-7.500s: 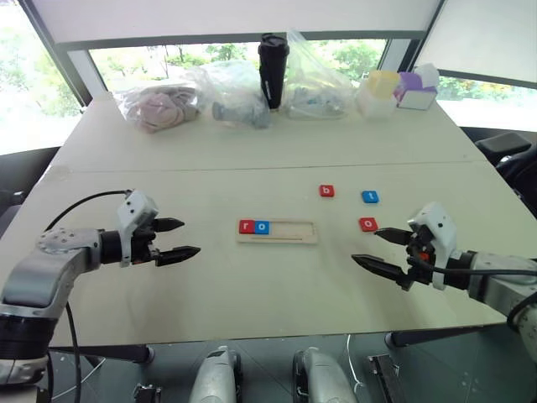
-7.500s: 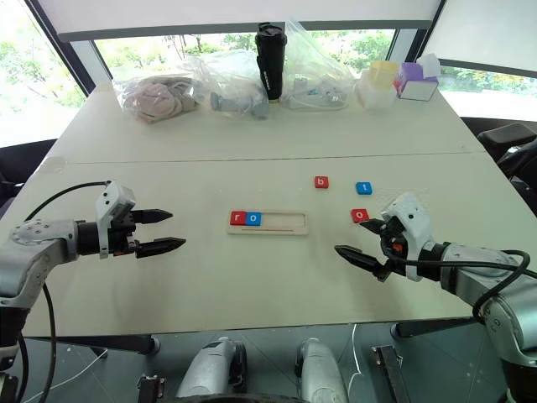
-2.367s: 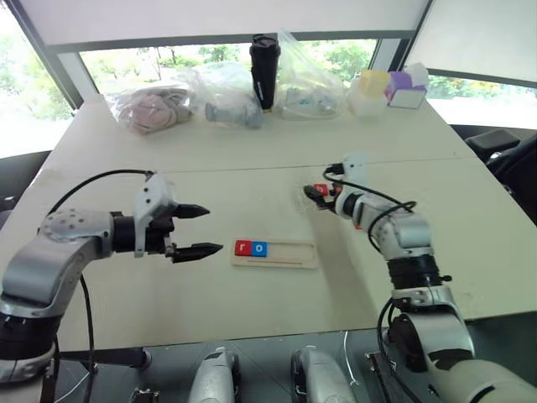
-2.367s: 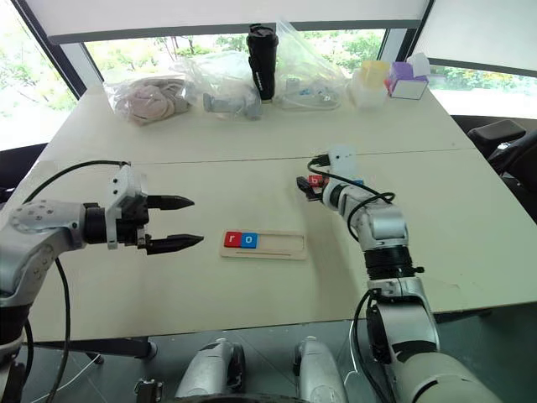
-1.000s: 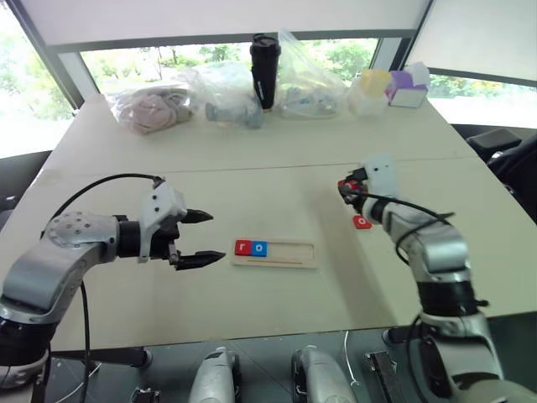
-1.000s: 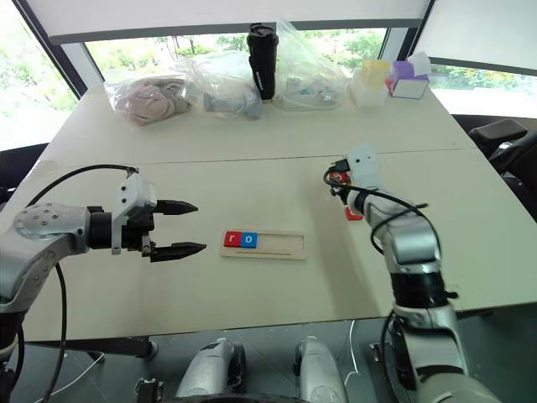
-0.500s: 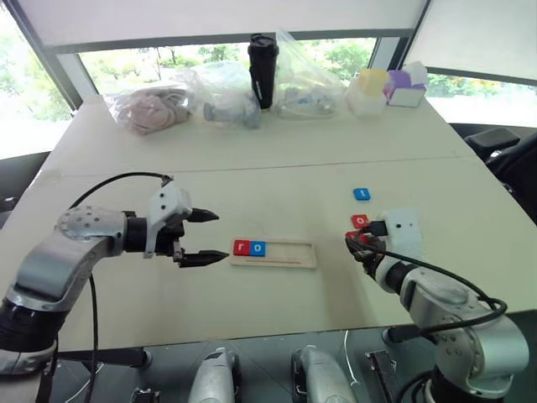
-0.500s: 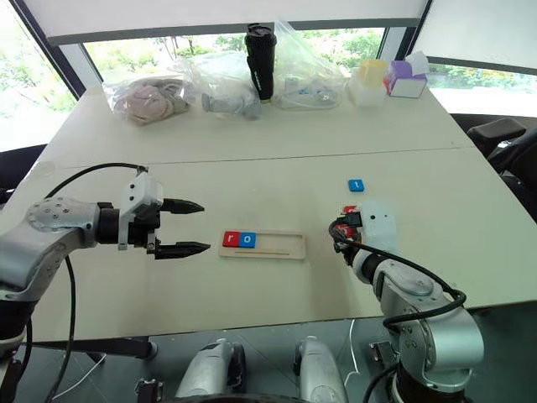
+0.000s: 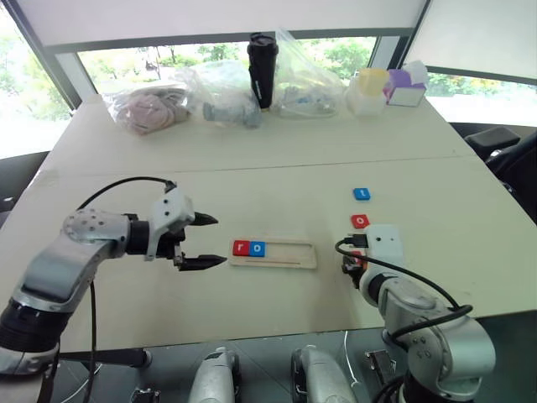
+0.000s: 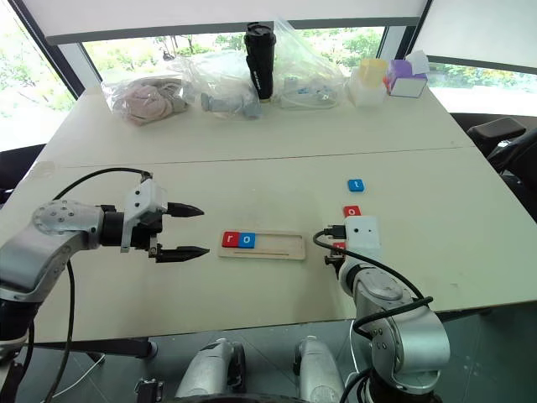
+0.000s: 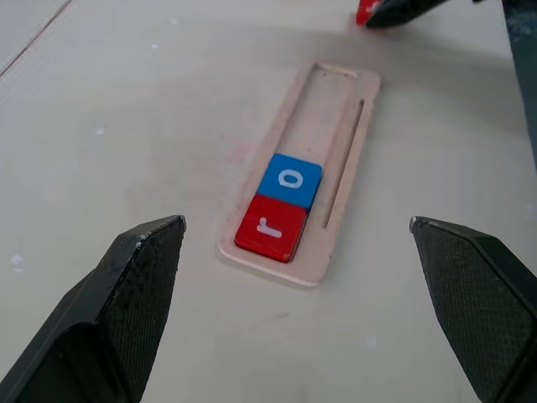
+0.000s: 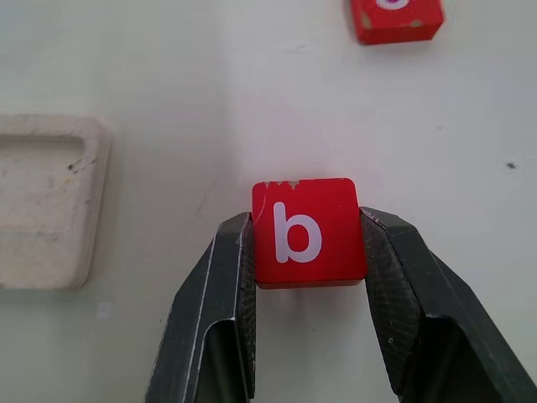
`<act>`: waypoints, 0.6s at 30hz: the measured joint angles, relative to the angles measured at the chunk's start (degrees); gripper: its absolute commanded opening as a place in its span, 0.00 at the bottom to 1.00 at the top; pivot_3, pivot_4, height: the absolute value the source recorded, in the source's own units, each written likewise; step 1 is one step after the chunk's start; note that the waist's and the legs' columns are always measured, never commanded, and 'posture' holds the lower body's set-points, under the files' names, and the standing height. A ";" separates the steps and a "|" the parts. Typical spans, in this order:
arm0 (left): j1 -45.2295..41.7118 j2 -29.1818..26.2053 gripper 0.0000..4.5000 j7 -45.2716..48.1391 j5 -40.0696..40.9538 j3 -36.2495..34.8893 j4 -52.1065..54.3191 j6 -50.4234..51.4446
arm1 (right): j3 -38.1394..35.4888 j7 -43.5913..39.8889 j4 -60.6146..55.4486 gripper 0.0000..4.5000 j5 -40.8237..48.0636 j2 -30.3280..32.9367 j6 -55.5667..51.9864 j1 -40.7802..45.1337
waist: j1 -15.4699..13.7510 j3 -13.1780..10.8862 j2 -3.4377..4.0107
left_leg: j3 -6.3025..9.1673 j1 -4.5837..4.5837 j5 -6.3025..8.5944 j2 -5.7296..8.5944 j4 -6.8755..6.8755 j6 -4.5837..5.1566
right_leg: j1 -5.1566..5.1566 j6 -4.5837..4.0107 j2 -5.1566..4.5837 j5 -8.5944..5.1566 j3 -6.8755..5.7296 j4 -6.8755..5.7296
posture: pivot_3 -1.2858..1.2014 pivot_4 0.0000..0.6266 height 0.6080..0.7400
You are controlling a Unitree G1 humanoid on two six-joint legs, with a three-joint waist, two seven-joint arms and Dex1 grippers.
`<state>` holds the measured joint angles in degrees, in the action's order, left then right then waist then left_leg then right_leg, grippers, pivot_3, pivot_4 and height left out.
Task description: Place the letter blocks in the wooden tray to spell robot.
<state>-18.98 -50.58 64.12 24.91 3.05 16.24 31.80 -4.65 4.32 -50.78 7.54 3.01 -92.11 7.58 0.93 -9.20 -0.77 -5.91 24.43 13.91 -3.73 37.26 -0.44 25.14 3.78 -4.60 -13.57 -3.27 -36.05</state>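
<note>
b block: flat glossy red square, white b, sitting pinched in right gripper
tray: pale wood, holding r, o
left gripper: hanging with jaws apart

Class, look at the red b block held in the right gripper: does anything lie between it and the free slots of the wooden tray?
Nothing visible does. The right gripper holds the b block just off the empty end of the wooden tray, with bare table between them. The spare red block lies off to the side, away from the tray.

Bare table around tray; three free slots.
</note>
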 measured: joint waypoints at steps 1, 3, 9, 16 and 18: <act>0.12 0.07 1.00 -0.01 0.00 0.03 0.00 0.00 | 0.05 -0.02 0.16 0.26 -0.05 -0.11 0.00 0.00 | -0.01 0.00 0.00 | 0.00 0.00 0.00 0.00 -0.01 0.00 | 0.01 0.00 0.00 0.00 0.00 0.00 | 0.52 0.24 1.00; 0.12 0.09 1.00 -0.06 0.00 0.03 0.01 0.00 | 0.21 -0.13 0.39 0.57 -0.14 -0.23 0.00 -0.06 | -0.01 0.00 0.00 | -0.01 0.00 0.00 0.00 -0.01 0.00 | 0.00 0.00 0.00 0.00 0.00 0.00 | 0.52 0.24 1.00; 0.14 0.09 1.00 -0.10 -0.49 0.03 -0.01 -0.06 | 0.08 -2.13 0.37 0.97 0.05 0.71 0.01 -0.01 | 0.01 0.00 0.00 | -0.01 0.00 0.00 0.00 -0.01 0.00 | 0.00 0.00 0.00 0.00 0.00 0.00 | 0.52 0.24 1.00; -0.30 0.02 1.00 0.94 -0.73 0.34 -1.75 -0.35 | -6.23 -26.50 -3.04 0.97 10.16 26.91 14.35 -4.60 | -0.25 -0.03 -0.01 | 0.02 -0.01 0.01 0.07 -0.01 0.01 | -0.15 0.03 -0.04 -0.02 -0.01 0.22 | 0.52 0.24 1.00; -1.05 -0.15 1.00 1.83 -0.86 0.54 -2.65 -1.13 | -11.08 -39.00 -1.94 0.97 14.42 36.38 23.17 -8.59 | -0.31 -0.06 -0.05 | 0.05 -0.06 0.01 0.07 -0.05 0.01 | -0.24 0.04 0.01 -0.03 -0.03 0.27 | 0.52 0.24 1.00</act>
<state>-20.03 -50.73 65.95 24.06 3.59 13.59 30.66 -15.73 -34.69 -52.71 21.96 39.38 -68.94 -1.02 0.62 -9.25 -0.82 -5.87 24.37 13.92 -3.67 37.21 -0.44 24.90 3.83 -4.59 -13.60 -3.30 -35.79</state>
